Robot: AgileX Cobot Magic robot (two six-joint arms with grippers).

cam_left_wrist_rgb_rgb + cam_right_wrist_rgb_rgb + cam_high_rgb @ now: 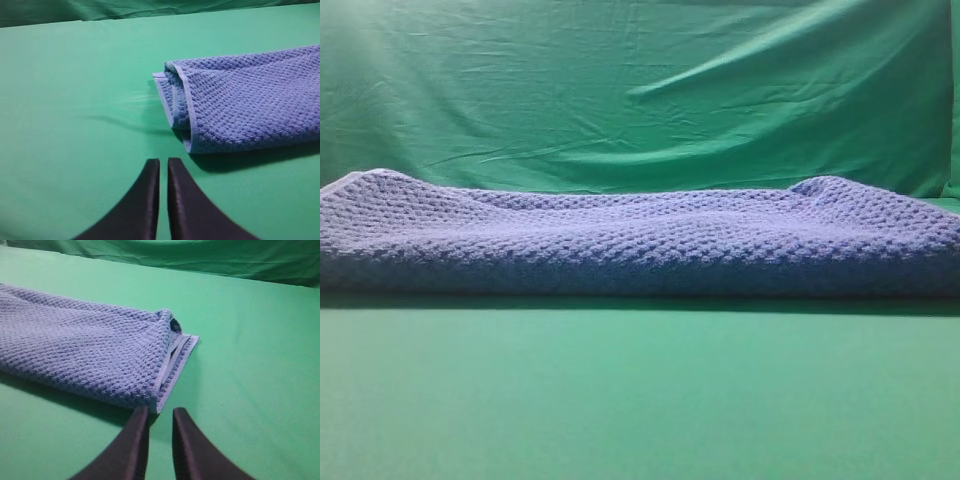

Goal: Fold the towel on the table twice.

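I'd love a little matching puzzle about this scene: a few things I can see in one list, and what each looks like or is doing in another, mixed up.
Things:
1. towel
2. table
3. left gripper
4. cloth backdrop

Descriptions:
A. wrinkled green, hanging behind
B. dark, nearly closed, holding nothing
C. blue-grey waffle weave, folded over in layers
D. smooth flat green surface

Pairs: 1-C, 2-D, 3-B, 4-A

The towel (640, 240) is cut off at both side edges of the exterior high view, its far end is lost past each wrist picture's border, and the layers inside its folded end (172, 340) cannot be counted
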